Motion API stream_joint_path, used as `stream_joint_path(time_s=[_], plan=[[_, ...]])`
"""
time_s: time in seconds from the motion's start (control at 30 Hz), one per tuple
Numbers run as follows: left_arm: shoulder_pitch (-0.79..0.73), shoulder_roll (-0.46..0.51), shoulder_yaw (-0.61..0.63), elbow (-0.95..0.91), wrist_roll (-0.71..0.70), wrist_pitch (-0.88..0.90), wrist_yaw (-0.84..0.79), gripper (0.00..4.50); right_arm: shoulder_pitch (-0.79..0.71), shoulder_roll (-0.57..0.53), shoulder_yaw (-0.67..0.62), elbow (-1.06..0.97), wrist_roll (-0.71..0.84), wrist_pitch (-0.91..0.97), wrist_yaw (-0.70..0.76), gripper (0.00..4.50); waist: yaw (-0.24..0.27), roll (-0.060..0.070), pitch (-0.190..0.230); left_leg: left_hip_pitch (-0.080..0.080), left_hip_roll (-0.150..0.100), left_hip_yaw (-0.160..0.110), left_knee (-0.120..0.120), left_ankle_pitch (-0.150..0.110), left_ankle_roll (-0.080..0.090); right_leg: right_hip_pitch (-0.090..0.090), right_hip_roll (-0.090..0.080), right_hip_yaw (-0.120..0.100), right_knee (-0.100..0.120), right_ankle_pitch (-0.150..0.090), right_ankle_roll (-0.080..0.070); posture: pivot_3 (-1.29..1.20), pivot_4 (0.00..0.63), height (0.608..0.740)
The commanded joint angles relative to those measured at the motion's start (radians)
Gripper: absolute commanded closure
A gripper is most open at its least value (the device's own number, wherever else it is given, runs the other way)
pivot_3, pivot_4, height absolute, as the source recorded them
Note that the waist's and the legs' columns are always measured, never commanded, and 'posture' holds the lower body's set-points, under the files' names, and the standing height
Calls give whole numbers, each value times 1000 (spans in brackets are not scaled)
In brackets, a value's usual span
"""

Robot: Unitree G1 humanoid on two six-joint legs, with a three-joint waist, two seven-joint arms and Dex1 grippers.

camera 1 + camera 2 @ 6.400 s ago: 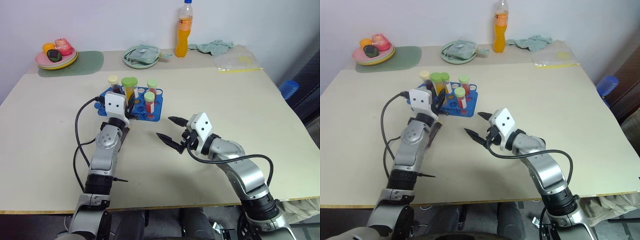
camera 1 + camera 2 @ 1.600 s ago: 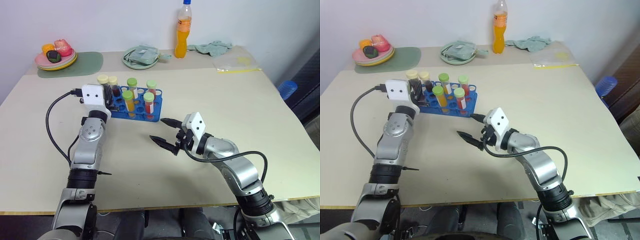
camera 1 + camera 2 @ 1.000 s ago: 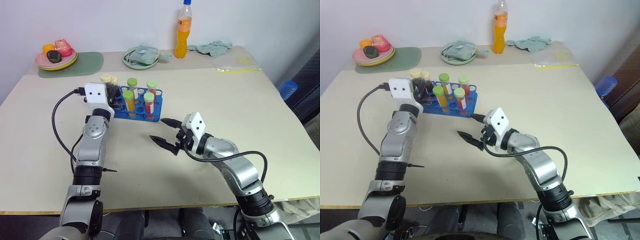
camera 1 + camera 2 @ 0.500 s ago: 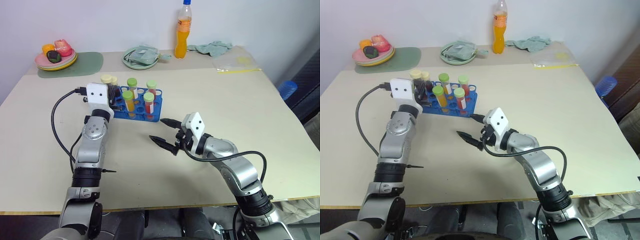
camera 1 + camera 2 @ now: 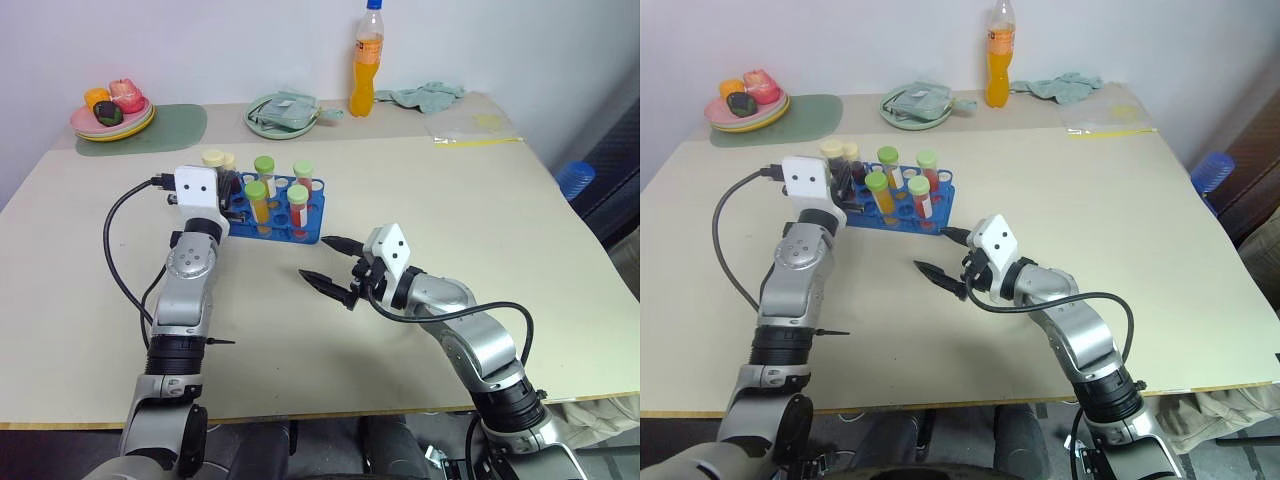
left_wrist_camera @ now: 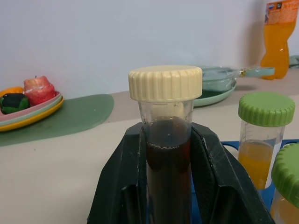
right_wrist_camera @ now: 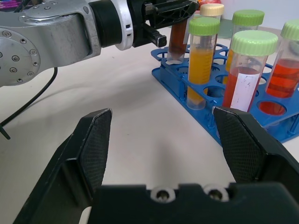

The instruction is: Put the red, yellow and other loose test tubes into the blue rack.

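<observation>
My left end effector [image 6: 169, 186]: clenched on the dark tube [image 6: 168, 154], one finger [image 6: 122, 186] on each side of the glass just under its cream cap.
Dark tube: upright, long axis straight up and down, at the left end of the blue rack [image 5: 310, 232]; from the right wrist view its foot sits at or in a corner hole, though I cannot tell how deep it has gone.
The relation that matters: the hole lies directly below the tube, along its own long axis, so I judge the next move to be a straight push down and then letting go, with no sideways drift.
Other tubes: the yellow one [image 7: 202, 65], a labelled one [image 7: 243, 77] and a red one [image 7: 285, 72] stand upright in the rack, just right of mine.
Risk: my tube stands close to the yellow one, so a tilt could knock it.
My right end effector [image 5: 335, 267]: released, fingers spread wide and holding nothing, hovering over the bare desk [image 5: 480, 210] near the rack's right front corner.
Nearer arm: the left, already at the rack.
</observation>
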Motion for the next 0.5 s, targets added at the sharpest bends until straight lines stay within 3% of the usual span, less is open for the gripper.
stream_joint_path(time_s=[0.03,0.43,0.5], plan=[[23,-5,-6,-9,15,29,6,3773,-2,8,-18,-36,14,-12,-1,694,0,0,0,0,0,0,0,0,0,0,0,0,0,0,0,0,150,740],[26,-17,-2,1,12,22,-5,3773,5,10,-20,-45,15,-7,-9,694,0,0,0,0,0,0,0,0,0,0,0,0,0,0,0,0,150,740],[29,-20,-1,-5,8,20,-7,2755,8,6,-22,-47,15,-9,-8,694,1,0,0,0,0,0,0,0,0,0,0,0,0,0,0,0,150,740]])
